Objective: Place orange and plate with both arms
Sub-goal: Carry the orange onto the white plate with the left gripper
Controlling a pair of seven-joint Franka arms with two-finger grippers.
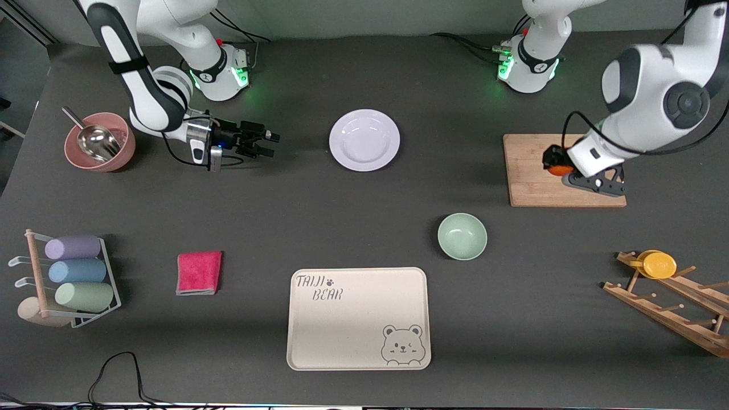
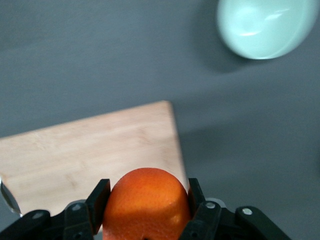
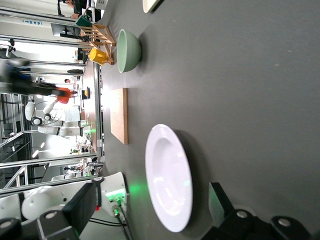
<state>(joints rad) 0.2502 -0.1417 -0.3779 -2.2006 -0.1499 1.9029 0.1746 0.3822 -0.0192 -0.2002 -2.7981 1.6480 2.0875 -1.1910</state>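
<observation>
The orange (image 2: 146, 205) sits between the black fingers (image 2: 101, 192) of my left gripper (image 2: 147, 189), which is shut on it over the wooden cutting board (image 2: 75, 155). In the front view that gripper (image 1: 555, 164) holds the orange (image 1: 557, 169) above the board (image 1: 532, 182) at the left arm's end of the table. The fruit does not touch the wood. The white plate (image 1: 364, 139) lies mid-table. My right gripper (image 1: 267, 142) stands open beside it, toward the right arm's end and apart from it. Its wrist view shows the plate (image 3: 169, 177) ahead of the open gripper (image 3: 154, 187).
A pale-green bowl (image 1: 462, 236) sits nearer the front camera than the plate, and the beige bear tray (image 1: 359, 319) nearer again. A pink bowl with a metal scoop (image 1: 99, 142), a red cloth (image 1: 199, 273) and a rack of cups (image 1: 68, 279) are toward the right arm's end. A wooden rack with a yellow cup (image 1: 660, 265) stands toward the left arm's end.
</observation>
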